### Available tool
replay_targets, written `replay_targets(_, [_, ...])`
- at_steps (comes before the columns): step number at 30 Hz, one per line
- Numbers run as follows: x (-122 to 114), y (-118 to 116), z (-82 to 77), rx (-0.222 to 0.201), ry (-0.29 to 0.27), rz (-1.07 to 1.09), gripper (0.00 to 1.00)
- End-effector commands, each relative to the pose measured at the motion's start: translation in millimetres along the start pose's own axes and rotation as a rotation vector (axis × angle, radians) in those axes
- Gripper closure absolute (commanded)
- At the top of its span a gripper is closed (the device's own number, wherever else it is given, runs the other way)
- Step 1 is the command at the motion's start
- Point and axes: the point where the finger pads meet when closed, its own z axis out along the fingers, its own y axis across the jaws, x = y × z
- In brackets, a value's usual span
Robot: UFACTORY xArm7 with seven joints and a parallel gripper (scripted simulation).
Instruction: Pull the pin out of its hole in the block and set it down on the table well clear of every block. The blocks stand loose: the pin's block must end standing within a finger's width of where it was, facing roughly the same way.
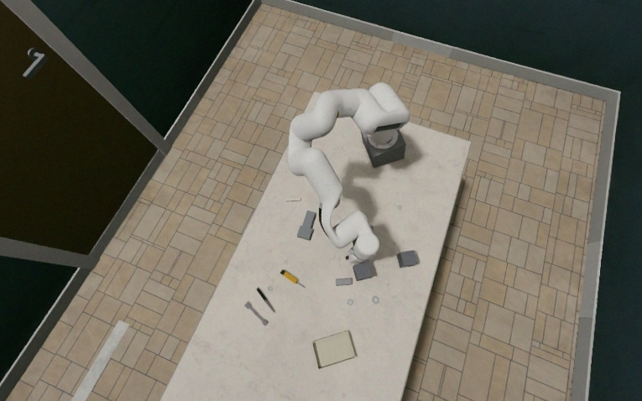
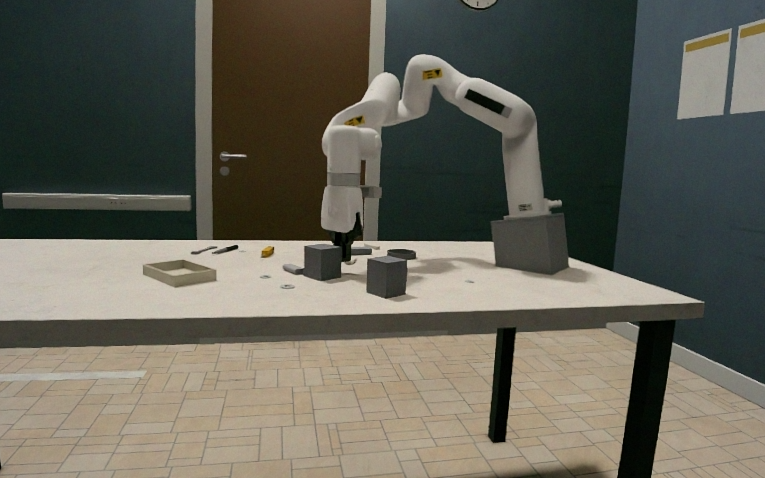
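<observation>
A dark grey block (image 1: pixel 364 271) stands near the middle of the table; it also shows in the side view (image 2: pixel 322 261). My gripper (image 1: pixel 351 257) reaches straight down at the block's far side, in the side view (image 2: pixel 344 252) just behind its right top edge. The fingers are shut on the pin (image 2: pixel 350 260), a small pale piece of which shows beside the block; most of it is hidden by the fingers and the block. I cannot tell whether the pin still sits in its hole.
A second grey block (image 1: pixel 407 258) (image 2: pixel 386 276) stands close to the right. A small grey cylinder (image 1: pixel 343 281), washers (image 1: pixel 375 299), a yellow screwdriver (image 1: pixel 290 277), a pen (image 1: pixel 265 299), a wrench (image 1: pixel 256 313), a shallow tray (image 1: pixel 334 348) and flat grey pieces (image 1: pixel 307 225) lie around.
</observation>
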Motion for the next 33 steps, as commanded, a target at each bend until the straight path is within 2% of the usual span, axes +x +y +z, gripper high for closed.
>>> replay_targets(1, [1, 0, -1.5, 0.001, -0.005, -0.001, 1.00])
replay_targets(10, [2, 0, -1.4, 0.001, -0.005, -0.001, 1.00])
replay_targets(18, [15, 0, -0.2, 0.000, -0.005, -0.002, 1.00])
replay_targets(33, [11, 0, 0.0, 0.000, -0.003, 0.000, 1.00])
